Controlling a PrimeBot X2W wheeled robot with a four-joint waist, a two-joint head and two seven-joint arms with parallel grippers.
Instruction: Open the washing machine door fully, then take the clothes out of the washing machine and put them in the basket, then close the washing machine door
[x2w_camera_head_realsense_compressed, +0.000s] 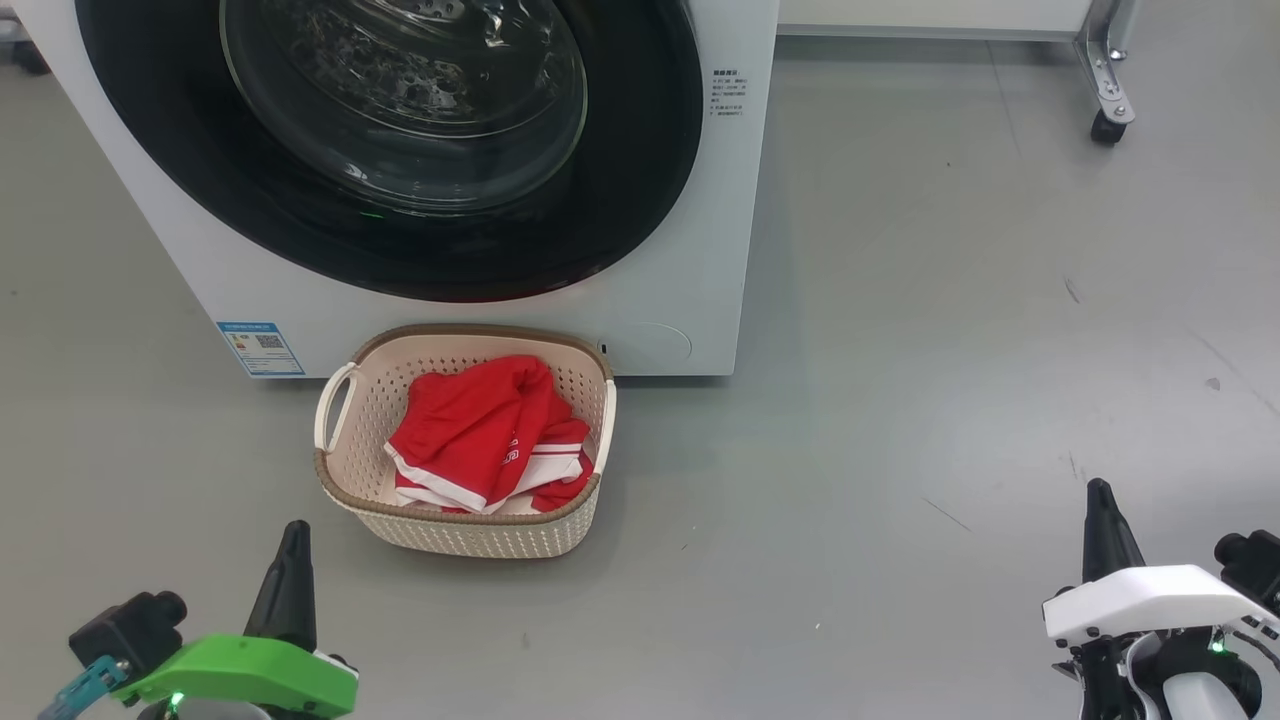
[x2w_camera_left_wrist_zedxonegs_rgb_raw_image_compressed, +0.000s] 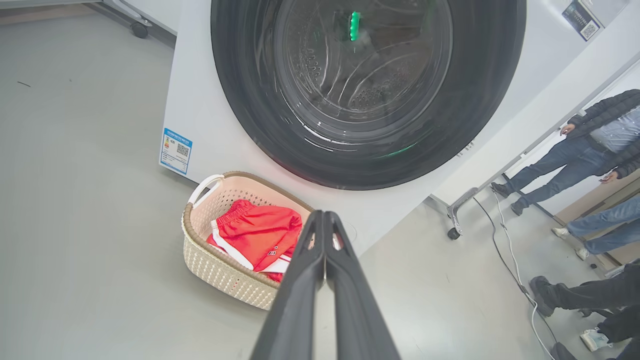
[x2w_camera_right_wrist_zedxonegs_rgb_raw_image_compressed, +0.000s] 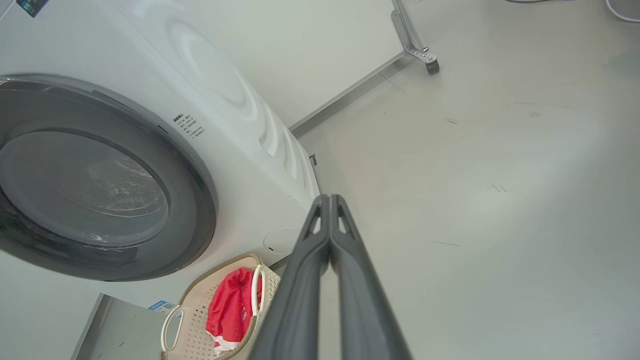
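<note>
Left gripper (x2w_camera_head_realsense_compressed: 293, 535): fingers pressed together, holding nothing. It sits low at 7 o'clock in the head view, tips pointing to 12.
Right gripper (x2w_camera_head_realsense_compressed: 1102, 500): also closed tight and empty, low at 5 o'clock in the head view.
Basket (x2w_camera_head_realsense_compressed: 345, 490): on the floor (x2w_camera_head_realsense_compressed: 900, 400) just in front of the washing machine (x2w_camera_head_realsense_compressed: 700, 320). It is at about 2 o'clock from the left gripper and about 9 o'clock from the right one, well apart from the right.
Basket long axis: roughly 9-to-3 across the head view, parallel to the machine's front.
Clothes (x2w_camera_head_realsense_compressed: 480, 425): red with white trim, heaped inside the basket below its rim.
Washing machine door (x2w_camera_head_realsense_compressed: 420, 120): lies flush against the front. The drum behind the glass looks bare of fabric, though glare hides part of it.
Nearer arm: the left, for both basket and door. The door is between 12 and 1 o'clock from it, and at 10 o'clock from the right.
Stage: all three steps look done.
Coming move: probably none. If the latch needs a push, the left arm has the short, straight reach.
</note>
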